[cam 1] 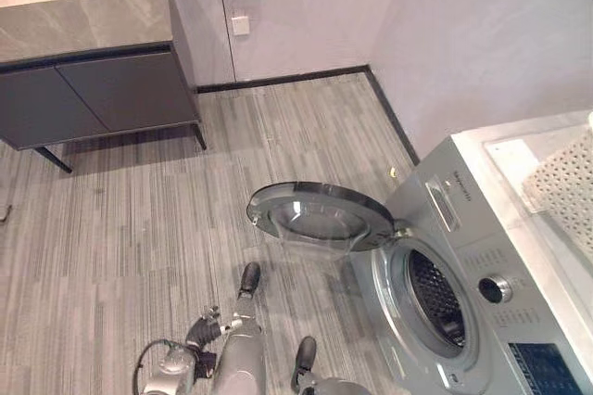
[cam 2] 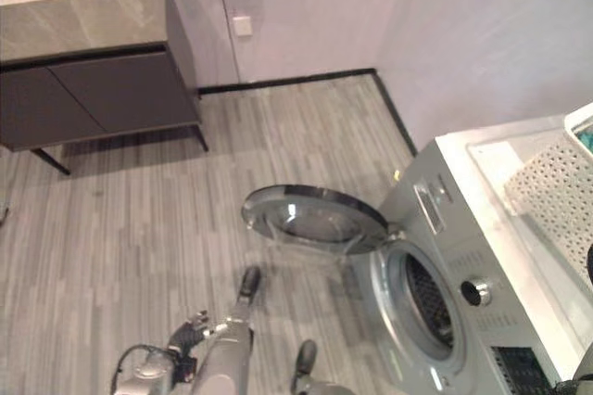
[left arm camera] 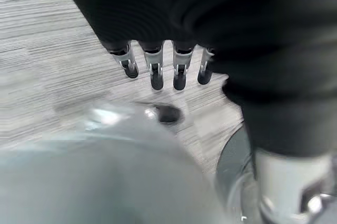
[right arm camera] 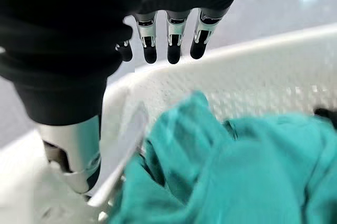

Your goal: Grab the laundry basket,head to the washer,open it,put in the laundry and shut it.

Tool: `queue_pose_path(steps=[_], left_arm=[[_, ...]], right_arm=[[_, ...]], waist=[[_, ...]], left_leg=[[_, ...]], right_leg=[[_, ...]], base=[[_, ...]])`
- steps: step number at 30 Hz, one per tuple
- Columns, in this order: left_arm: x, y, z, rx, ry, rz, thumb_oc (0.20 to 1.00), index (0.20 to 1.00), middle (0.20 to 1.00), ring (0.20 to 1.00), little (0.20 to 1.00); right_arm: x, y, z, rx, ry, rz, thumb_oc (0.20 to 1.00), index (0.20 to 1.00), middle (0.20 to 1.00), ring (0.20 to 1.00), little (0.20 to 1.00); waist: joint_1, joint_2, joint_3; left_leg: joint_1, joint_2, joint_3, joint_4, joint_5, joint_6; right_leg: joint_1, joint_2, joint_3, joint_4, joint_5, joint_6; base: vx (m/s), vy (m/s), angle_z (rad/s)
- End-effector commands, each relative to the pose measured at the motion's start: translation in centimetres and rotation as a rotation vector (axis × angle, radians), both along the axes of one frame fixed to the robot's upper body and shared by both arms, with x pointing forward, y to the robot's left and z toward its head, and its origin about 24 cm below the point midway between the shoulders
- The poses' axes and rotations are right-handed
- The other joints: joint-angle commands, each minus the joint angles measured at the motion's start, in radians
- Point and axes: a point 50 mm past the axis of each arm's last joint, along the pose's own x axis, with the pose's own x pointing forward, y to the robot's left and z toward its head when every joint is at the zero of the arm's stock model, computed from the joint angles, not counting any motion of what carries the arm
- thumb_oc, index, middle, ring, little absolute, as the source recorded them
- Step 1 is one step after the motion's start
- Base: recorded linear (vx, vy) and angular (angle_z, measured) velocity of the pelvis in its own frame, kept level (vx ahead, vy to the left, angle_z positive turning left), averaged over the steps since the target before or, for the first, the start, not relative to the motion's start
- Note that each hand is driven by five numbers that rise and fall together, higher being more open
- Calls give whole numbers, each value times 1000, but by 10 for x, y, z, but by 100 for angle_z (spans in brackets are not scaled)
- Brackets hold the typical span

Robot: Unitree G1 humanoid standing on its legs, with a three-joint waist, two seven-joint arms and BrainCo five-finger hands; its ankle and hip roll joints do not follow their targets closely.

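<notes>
From the left eye view, the washer stood at the robot's right with its round door swung wide open, the dark drum exposed, and the white perforated laundry basket set on top of the machine near the edge of the frame; a dark cabinet stood well apart against the far wall. The right eye view showed the same layout, with a sliver of teal cloth visible inside the basket. In the left wrist view the left hand hung over the grey floor with its fingers straight and relaxed, holding nothing. In the right wrist view the right hand hovered just above the basket's white rim, fingers extended and empty, thumb down beside the near wall, with the teal laundry heaped directly below. Judging from this, fetching the basket, reaching the washer and opening the door looked done; the clothes had not yet been picked up, so loading the drum and shutting the door remained.
</notes>
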Motion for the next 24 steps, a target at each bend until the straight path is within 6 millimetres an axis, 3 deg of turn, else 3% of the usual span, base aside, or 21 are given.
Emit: queue_pose_path(steps=[1, 2, 3, 5, 6, 7, 8, 12, 16, 19, 24], left_arm=[[10, 13, 14, 38, -85, -28, 1000, 1000, 1000, 1000, 1000], [10, 14, 14, 42, -81, -31, 1000, 1000, 1000, 1000, 1000], [10, 21, 14, 63, -78, -16, 1000, 1000, 1000, 1000, 1000], [12, 25, 15, 72, -81, 1, 1000, 1000, 1000, 1000, 1000], [12, 29, 16, 81, -84, 31, 1000, 1000, 1000, 1000, 1000], [12, 29, 15, 80, -82, 41, 1000, 1000, 1000, 1000, 1000], [9, 31, 12, 81, -67, 81, 1000, 1000, 1000, 1000, 1000], [8, 30, 11, 73, -63, 86, 1000, 1000, 1000, 1000, 1000], [-3, 16, 1, 51, -17, 51, 1000, 1000, 1000, 1000, 1000], [-4, 8, -1, 40, -10, 19, 1000, 1000, 1000, 1000, 1000], [-3, -5, -4, 17, -2, -22, 1000, 1000, 1000, 1000, 1000]], right_arm=[[-19, -15, 10, -78, 25, -51, 1000, 1000, 1000, 1000, 1000], [-20, -16, 8, -76, 36, -54, 1000, 1000, 1000, 1000, 1000], [-14, -11, 8, -73, 38, -31, 1000, 1000, 1000, 1000, 1000], [-12, -9, 7, -73, 39, -24, 1000, 1000, 1000, 1000, 1000], [-16, -13, 10, -77, 31, -41, 1000, 1000, 1000, 1000, 1000], [-18, -14, 10, -82, 41, -45, 1000, 1000, 1000, 1000, 1000], [-26, -19, 15, -102, 62, -59, 1000, 1000, 1000, 1000, 1000], [-40, -29, 16, -155, 125, -85, 1000, 1000, 1000, 1000, 1000], [-25, -19, -4, -154, 192, -7, 1000, 1000, 1000, 1000, 1000], [-22, -17, -11, -157, 235, 8, 1000, 1000, 1000, 1000, 1000], [-16, -9, 2, -215, 253, 57, 1000, 1000, 1000, 1000, 1000]], waist=[[-36, -21, -66], [-48, -10, -61], [-60, 6, -49], [-70, 12, -50], [-87, 7, -49], [-99, 8, -45], [-131, -9, -39], [-144, -38, -53], [-168, -43, -100], [-174, -39, -101], [-188, -40, -102]], left_leg=[[139, -12, -60, 57, -80, 35], [153, -16, -64, 63, -93, 49], [190, -5, -63, 69, -122, 62], [233, 8, -64, 56, -143, 61], [267, 23, -67, 51, -168, 41], [285, 32, -73, 54, -184, 34], [315, 37, -88, 57, -198, 18], [349, 57, -95, 36, -196, -12], [390, 146, -105, -73, -144, -47], [400, 178, -106, -120, -108, -58], [407, 210, -92, -162, -79, -67]], right_leg=[[39, -176, 39, 370, 22, 159], [12, -174, 59, 438, 48, 160], [-44, -211, 38, 476, 51, 147], [-71, -233, 0, 389, 17, 132], [-100, -266, -26, 248, 16, 146], [-101, -279, -32, 188, 35, 154], [-125, -286, 33, 148, 78, 176], [-95, -275, 45, 153, 69, 178], [-57, -218, -1, 100, 48, 166], [-54, -188, -9, 109, 23, 152], [-66, -163, -13, 126, 1, 141]], base=[[162, 206, -64], [136, 125, -19], [194, 108, 17], [237, -62, -26], [261, -185, -43], [315, -260, -20], [186, -152, 3], [133, -136, 57], [75, -172, 6], [24, -102, 9], [2, -21, 5]])
